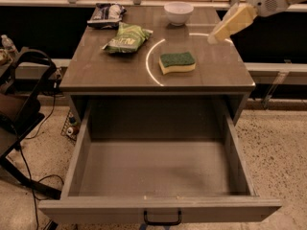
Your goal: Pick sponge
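Note:
The sponge [177,62] lies flat on the brown table top [110,75], right of centre, with its dark green top over pale yellow foam. My gripper [214,37], pale yellow on a white arm, hangs above the table's back right part. It points down and left, is to the right of and behind the sponge, and is apart from it. It holds nothing that I can see.
A green snack bag [127,37] and a dark bag [106,14] lie at the back left, and a white bowl [178,12] stands at the back. The drawer [158,166] under the top stands pulled out. A black chair [19,104] and cables are at the left.

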Tool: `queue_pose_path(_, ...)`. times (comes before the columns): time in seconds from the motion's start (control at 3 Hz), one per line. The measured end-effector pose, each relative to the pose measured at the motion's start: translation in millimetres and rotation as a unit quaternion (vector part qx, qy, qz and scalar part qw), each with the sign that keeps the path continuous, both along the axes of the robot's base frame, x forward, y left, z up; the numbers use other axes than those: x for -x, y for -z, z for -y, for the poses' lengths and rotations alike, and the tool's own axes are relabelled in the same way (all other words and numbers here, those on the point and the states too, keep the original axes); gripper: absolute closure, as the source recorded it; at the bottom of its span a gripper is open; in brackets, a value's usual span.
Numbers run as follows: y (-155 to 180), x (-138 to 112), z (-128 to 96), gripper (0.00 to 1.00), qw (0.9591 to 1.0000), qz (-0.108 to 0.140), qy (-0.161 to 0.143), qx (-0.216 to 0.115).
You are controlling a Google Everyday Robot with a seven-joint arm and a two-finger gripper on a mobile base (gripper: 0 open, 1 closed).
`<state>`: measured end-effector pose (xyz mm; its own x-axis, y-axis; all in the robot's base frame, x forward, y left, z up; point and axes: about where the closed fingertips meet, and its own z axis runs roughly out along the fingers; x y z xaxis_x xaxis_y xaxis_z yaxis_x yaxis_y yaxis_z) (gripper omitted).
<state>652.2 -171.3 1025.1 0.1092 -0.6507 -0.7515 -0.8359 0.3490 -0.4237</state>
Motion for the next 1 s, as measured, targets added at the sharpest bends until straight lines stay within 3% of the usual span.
queue_pose_path(0.33,28.3,-30.6,-3.3,0.0,0.9993,-0.036,0.01,0.005)
queue_pose_path(0.67,78.6,-57.3,-7.3,0.0,0.9968,-0.078,0.01,-0.013)
queue_pose_path(1.0,106.8,-67.8,-15.7,0.0,0.9953,-0.091,0.002,-0.031)
